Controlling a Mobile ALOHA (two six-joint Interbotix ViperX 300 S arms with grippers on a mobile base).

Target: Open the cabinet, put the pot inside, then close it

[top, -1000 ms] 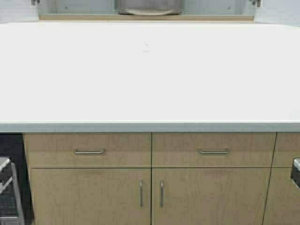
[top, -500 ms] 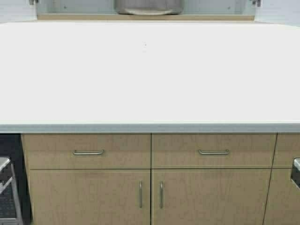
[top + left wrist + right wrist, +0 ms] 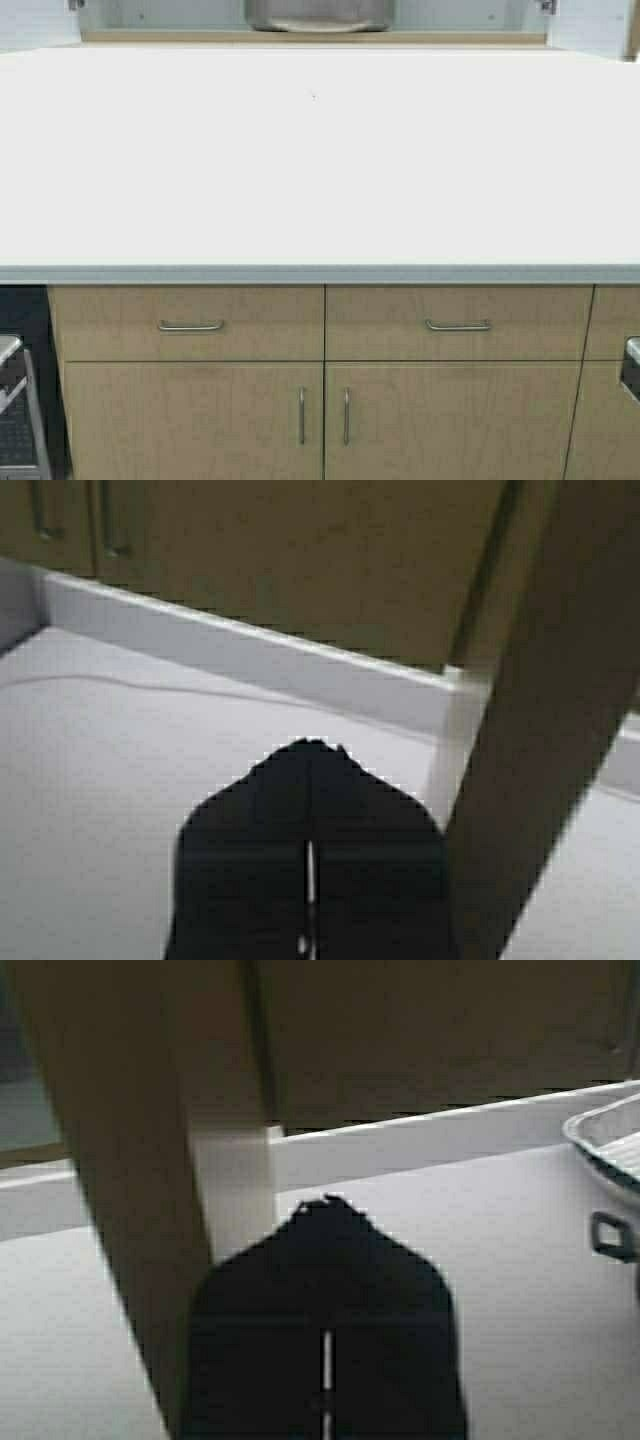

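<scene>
Broad white countertop (image 3: 320,160), beige base cabinet (image 3: 320,380) below, drawers with horizontal silver handles (image 3: 190,325)

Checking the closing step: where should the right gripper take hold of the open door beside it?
Probably the door's thin front edge, approached from in front. The panel stands edge-on right beside the right gripper, and no handle shows. The gripper is shut, so it must open first to pinch the panel.
</scene>
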